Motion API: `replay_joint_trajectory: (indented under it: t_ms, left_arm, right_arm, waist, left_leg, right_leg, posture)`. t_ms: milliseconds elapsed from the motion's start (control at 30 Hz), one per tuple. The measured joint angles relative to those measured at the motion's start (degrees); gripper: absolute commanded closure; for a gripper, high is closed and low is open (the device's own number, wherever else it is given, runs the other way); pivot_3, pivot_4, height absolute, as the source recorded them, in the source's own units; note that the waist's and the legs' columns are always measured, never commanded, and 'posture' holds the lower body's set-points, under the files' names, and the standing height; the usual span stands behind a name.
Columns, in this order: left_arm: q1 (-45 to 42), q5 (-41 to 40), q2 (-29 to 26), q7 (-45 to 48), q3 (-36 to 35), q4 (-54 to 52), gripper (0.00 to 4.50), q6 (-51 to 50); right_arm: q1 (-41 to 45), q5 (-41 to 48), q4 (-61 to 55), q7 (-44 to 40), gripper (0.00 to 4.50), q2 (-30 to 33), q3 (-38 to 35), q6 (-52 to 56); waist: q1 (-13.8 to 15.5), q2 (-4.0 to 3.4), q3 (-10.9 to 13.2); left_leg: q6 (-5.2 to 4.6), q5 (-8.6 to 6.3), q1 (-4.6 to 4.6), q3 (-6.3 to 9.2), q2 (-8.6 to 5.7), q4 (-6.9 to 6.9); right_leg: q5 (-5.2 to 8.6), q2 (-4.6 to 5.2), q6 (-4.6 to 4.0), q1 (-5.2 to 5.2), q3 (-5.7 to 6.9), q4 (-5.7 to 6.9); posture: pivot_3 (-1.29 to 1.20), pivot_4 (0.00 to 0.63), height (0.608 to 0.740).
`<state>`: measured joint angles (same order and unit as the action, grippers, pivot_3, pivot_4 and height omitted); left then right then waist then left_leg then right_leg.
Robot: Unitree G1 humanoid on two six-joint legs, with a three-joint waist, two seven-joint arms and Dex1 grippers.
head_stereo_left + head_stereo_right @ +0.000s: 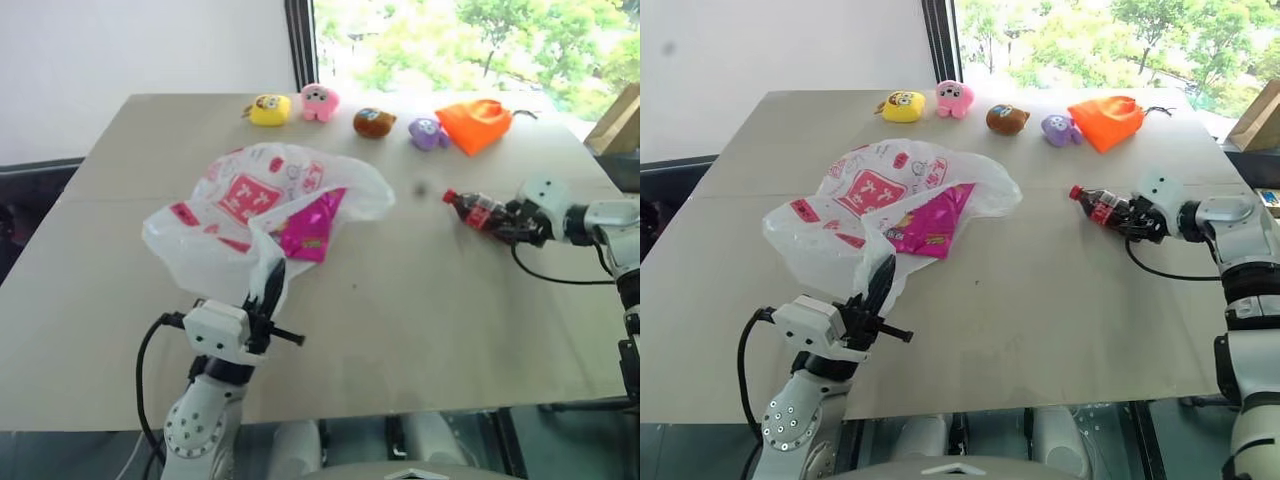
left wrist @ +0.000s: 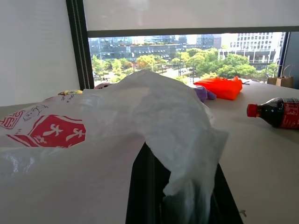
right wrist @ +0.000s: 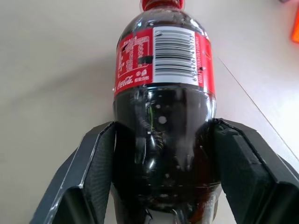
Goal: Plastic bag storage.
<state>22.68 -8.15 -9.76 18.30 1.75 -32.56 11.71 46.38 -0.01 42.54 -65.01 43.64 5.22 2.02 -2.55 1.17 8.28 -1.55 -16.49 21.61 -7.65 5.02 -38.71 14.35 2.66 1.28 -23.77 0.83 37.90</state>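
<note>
Crinkly translucent white plastic bag with red prints [image 1: 262,195] lies left of centre on the beige table [image 1: 420,310], its edge clenched in the left pincer [image 1: 270,285]; the right pincer [image 3: 163,186], at frame right, grips a dark cola bottle with red label [image 3: 163,84].

A thin, crinkly, translucent white plastic bag [image 1: 262,205] with red print lies left of centre. In its open mouth, a glossy magenta foil-like packet [image 1: 312,227]. The table [image 1: 420,320] is matt, smooth and beige. At right, a clear, shiny plastic cola bottle [image 3: 163,102] with a smooth red label. Upper right, an orange cloth pouch [image 1: 474,124]. Along the top, soft plush toys [image 1: 319,101].
</note>
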Motion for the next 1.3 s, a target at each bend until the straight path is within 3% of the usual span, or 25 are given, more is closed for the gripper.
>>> replay_joint_trajectory:
  t_ms: [100,267,400,533,633,700,933,1033,1200,1300]
  left_arm:
    - [-0.3,0.3,-0.1,0.2,1.2,0.0,4.5,0.2]
    - [-0.6,0.7,-0.3,0.2,1.2,0.0,4.5,0.6]
    - [-1.2,1.3,-0.7,0.2,1.4,0.0,4.5,1.0]
    - [-1.0,1.4,-0.9,0.2,1.6,0.0,4.5,1.2]
    - [-0.7,1.4,-0.9,0.1,1.7,0.1,4.5,1.7]
    - [-0.6,1.8,-0.9,0.2,1.9,0.5,4.5,2.3]
    - [0.0,1.8,-1.4,0.3,2.8,1.3,4.5,2.9]
    - [-1.4,1.5,-1.5,0.7,3.5,2.3,4.5,2.8]
    - [-3.2,1.1,-2.7,1.7,3.8,2.5,4.5,2.6]
    - [-3.4,0.6,-3.3,2.0,3.3,2.9,4.5,2.6]
  right_arm:
    - [-1.8,6.3,-13.7,-6.7,1.85,-3.0,0.5,6.8]
    - [-2.8,10.2,-29.0,-10.8,1.85,-5.1,4.0,14.5]
    - [-2.6,8.4,-29.9,-8.2,1.85,-8.2,6.9,14.9]
    - [-1.4,5.8,-24.2,-6.2,1.85,-6.8,7.4,12.7]
    - [-1.2,4.7,-23.4,-6.4,1.08,-2.2,7.1,13.0]
    - [-2.9,4.8,-25.2,-7.4,0.08,1.3,6.3,14.0]
    - [-16.8,8.6,-42.9,-8.7,0.08,12.7,2.6,30.7]
    - [-19.9,7.6,-46.7,-2.9,0.08,10.8,2.4,35.9]
    - [-20.3,4.0,-43.7,5.5,0.08,6.4,4.8,35.7]
    - [-19.5,4.4,-42.9,6.9,0.84,4.8,4.8,35.1]
  waist:
    - [-0.4,-0.08,0.0]
    - [1.1,-0.33,0.2]
    - [1.9,-0.31,0.2]
    - [2.1,-0.31,0.2]
    - [2.1,-0.32,0.2]
    - [2.1,-0.31,0.2]
    - [2.0,-0.34,0.2]
    - [1.4,-0.21,0.2]
    - [1.6,-0.24,0.2]
    - [1.7,-0.23,0.2]
  left_leg:
    - [0.01,0.0,-0.06,0.08,0.11,0.17]
    - [0.03,0.0,0.26,0.14,0.04,0.23]
    - [-0.02,-0.04,0.35,0.0,-0.11,0.21]
    - [-0.05,-0.05,0.4,-0.18,-0.19,0.18]
    - [-0.05,-0.06,0.39,-0.14,-0.19,0.21]
    - [-0.05,-0.06,0.37,-0.1,-0.18,0.26]
    - [-0.08,-0.08,0.36,0.23,-0.18,0.27]
    - [-0.08,-0.08,0.26,0.16,-0.16,0.25]
    - [-0.09,-0.07,0.25,0.15,-0.21,0.17]
    - [-0.09,-0.07,0.26,0.13,-0.2,0.17]
  right_leg:
    - [0.01,-0.13,-0.01,-0.03,-0.01,0.03]
    - [0.01,-0.03,-0.02,-0.29,0.19,-0.06]
    - [0.01,0.08,-0.01,-0.3,0.2,-0.19]
    - [0.02,0.16,-0.01,-0.3,0.25,-0.23]
    - [0.03,0.15,0.0,-0.3,0.29,-0.22]
    - [0.03,0.14,0.0,-0.29,0.33,-0.22]
    - [0.04,0.17,0.01,-0.28,0.28,-0.22]
    - [0.04,0.08,0.03,-0.27,0.13,-0.2]
    - [0.03,0.1,0.03,-0.28,0.1,-0.09]
    - [0.03,0.09,0.03,-0.28,0.09,-0.11]
  posture:
    - [0.0,0.15,0.74]
    - [0.0,0.15,0.74]
    - [0.0,0.15,0.74]
    - [0.0,0.15,0.74]
    - [0.0,0.15,0.74]
    - [0.0,0.15,0.74]
    - [0.0,0.15,0.74]
    - [0.0,0.15,0.74]
    - [0.0,0.15,0.74]
    - [0.0,0.15,0.74]
